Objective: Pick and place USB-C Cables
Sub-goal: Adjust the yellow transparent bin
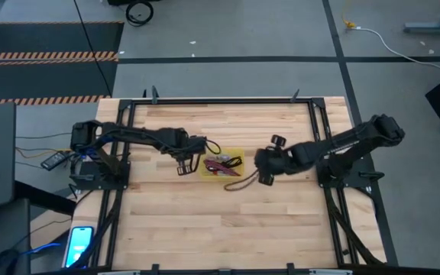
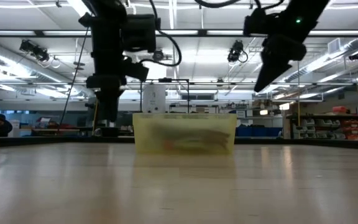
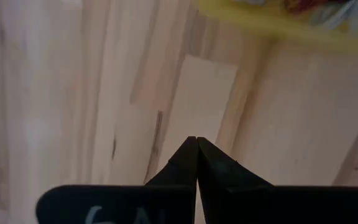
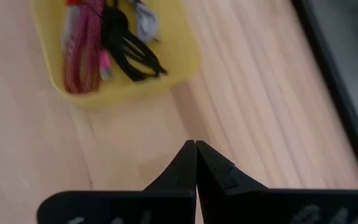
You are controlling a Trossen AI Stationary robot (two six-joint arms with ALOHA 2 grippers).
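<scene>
With the magenta-red cable and black cable bundled in the yellow tray, we hold both the left gripper at nine o'clock and the right gripper at three o'clock clenched empty, so next we likely seek any remaining cable.

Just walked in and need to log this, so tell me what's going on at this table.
Neither arm is handling anything right now. The left gripper and the right gripper hover shut and empty on either side of the yellow tray at mid-table. Inside the tray lie the magenta-red cable, the black cable and a pale grey cable; a white one isn't clearly visible.
</scene>
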